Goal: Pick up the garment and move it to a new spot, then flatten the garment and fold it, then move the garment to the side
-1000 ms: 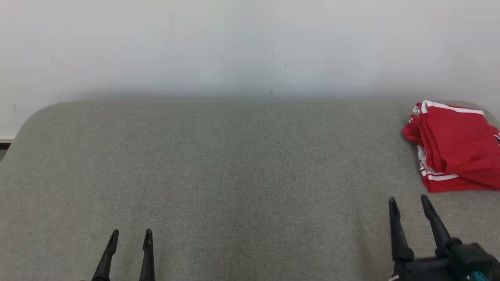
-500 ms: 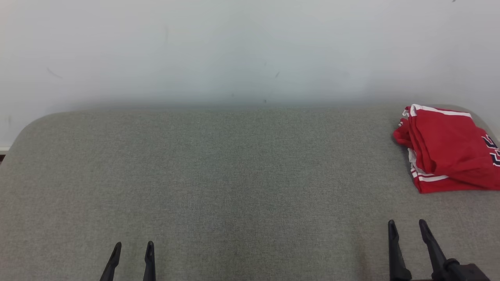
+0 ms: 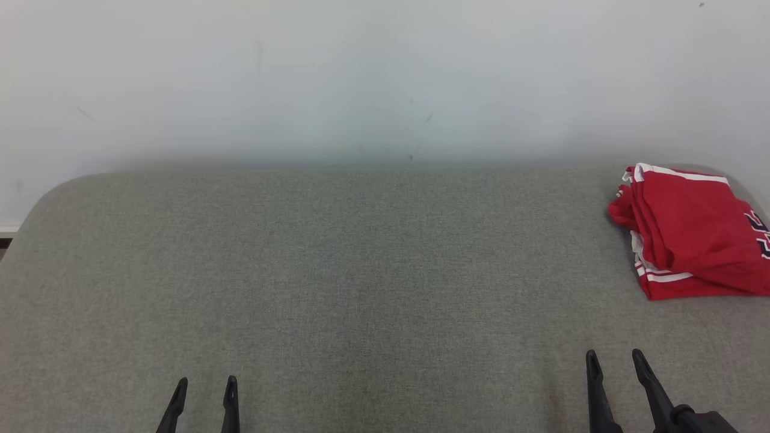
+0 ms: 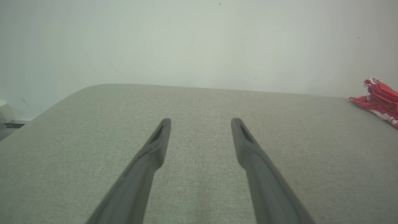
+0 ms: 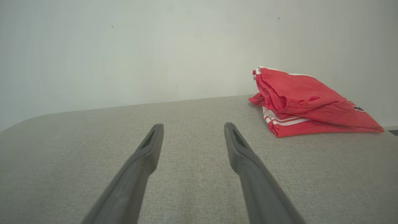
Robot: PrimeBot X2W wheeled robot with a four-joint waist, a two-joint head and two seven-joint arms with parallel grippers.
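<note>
Garment (image 3: 689,231), red with white stripes, lies folded at the table's (image 3: 361,270) far right; both grippers empty, fingers spread.

The left gripper (image 3: 207,380) ends in two slim black fingers (image 3: 175,408), each narrowing to a small rounded point; the right gripper (image 3: 614,353) carries a matching pair, and these rise from a dark, blocky base (image 3: 704,420), with a thicker rounded collar where the outer finger meets it; seen close from the wrist cameras, the fingers look matte charcoal rather than pure black; they are broad and flat-sided low down and taper steadily towards the tip; each has a narrow, elongated slot (image 4: 157,135) sunk into its inner face just below the tip; both pairs match in colour, taper and slot.
</note>
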